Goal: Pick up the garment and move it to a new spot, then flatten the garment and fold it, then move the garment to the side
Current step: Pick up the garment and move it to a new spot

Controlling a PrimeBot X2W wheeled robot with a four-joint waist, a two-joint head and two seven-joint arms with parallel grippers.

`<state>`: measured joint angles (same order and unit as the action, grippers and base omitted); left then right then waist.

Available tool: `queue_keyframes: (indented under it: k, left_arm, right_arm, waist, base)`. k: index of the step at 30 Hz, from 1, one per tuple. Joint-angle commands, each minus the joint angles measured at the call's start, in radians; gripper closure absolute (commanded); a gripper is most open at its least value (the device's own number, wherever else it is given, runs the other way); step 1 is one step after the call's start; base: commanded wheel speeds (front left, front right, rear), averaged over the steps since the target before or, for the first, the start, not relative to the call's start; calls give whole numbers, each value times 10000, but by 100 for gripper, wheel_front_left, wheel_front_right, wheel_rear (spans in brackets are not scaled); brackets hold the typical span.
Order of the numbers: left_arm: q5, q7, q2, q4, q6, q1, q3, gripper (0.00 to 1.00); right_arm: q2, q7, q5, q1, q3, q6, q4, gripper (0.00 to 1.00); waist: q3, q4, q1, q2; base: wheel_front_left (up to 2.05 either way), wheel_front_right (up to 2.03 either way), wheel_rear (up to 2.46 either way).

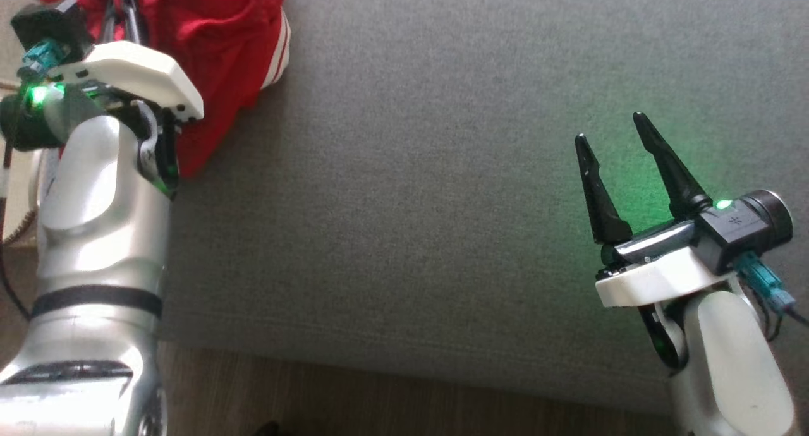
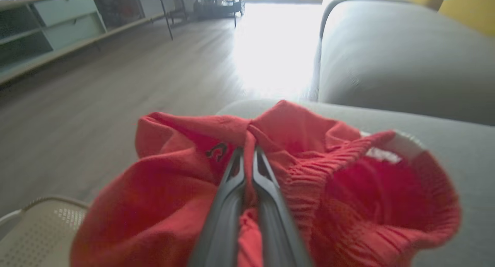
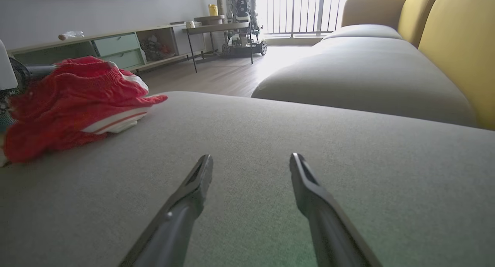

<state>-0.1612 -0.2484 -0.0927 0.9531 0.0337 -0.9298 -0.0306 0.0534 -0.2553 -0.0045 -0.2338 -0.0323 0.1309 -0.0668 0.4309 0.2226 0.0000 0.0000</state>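
The garment is a crumpled red piece with white stripes, bunched at the top left corner of the grey cushion. My left gripper is shut on a fold of the garment, red cloth pinched between its two dark fingers. In the head view the left gripper is buried in the red heap at the upper left. My right gripper stands open over bare cushion at the lower right, holding nothing. The right wrist view shows the right gripper open and the garment far off to its left.
A perforated beige basket sits below the cushion's edge beside the garment. Wooden floor runs along the cushion's front. Another grey seat with yellow backrests lies beyond, and a low cabinet stands by the wall.
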Motion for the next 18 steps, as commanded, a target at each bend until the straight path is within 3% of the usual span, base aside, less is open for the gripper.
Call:
queue_keyframes:
  k: [1,10,18]
  left_arm:
    - [108,-128,-551,-818,-48,56,110,100]
    - [422,-132,-590,-4027,-219,1154,-190,100]
    - [256,449,-350,-6046,-638,1476,-718,100]
  right_arm:
    - [-32,-65,114,174,-282,-2,281,0]
    - [-32,-65,691,559,-373,-2,179,0]
    - [-32,-65,1158,800,-422,-2,397,0]
  waist:
    - [-389,-2,0,0]
    - [-1693,-550,0,0]
    - [-2338,-1793,0,0]
  base:
    - [0,0,0]
    - [0,0,0]
    - [0,0,0]
